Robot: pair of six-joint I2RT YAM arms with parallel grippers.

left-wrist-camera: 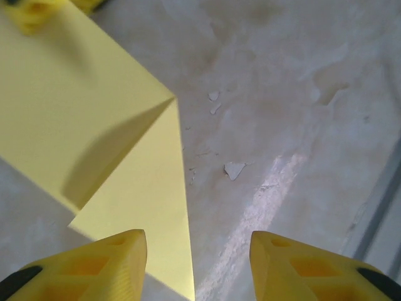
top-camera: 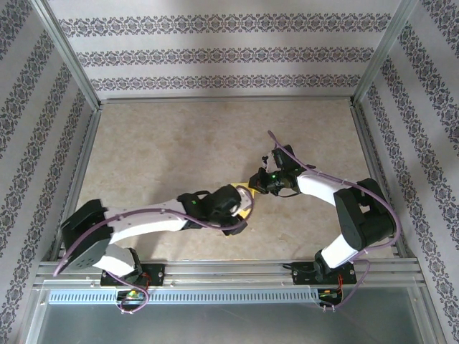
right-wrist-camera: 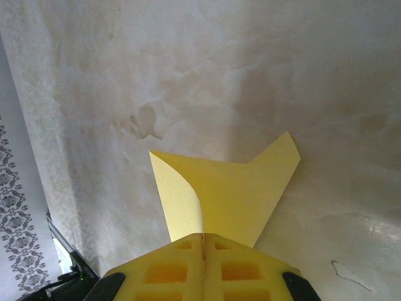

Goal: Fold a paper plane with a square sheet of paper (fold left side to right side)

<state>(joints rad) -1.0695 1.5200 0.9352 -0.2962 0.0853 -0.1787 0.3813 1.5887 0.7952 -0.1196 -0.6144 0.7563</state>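
Bright yellow paper, yellow fingers too, mottled beige table, white walls with dark floral stripes.

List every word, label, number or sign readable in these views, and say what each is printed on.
There is no readable text in any of the views.
The square sheet of paper is plain yellow and unmarked.
The wallpaper has bands of ornament only, with no letters.
The tabletop is marbled and carries no print.
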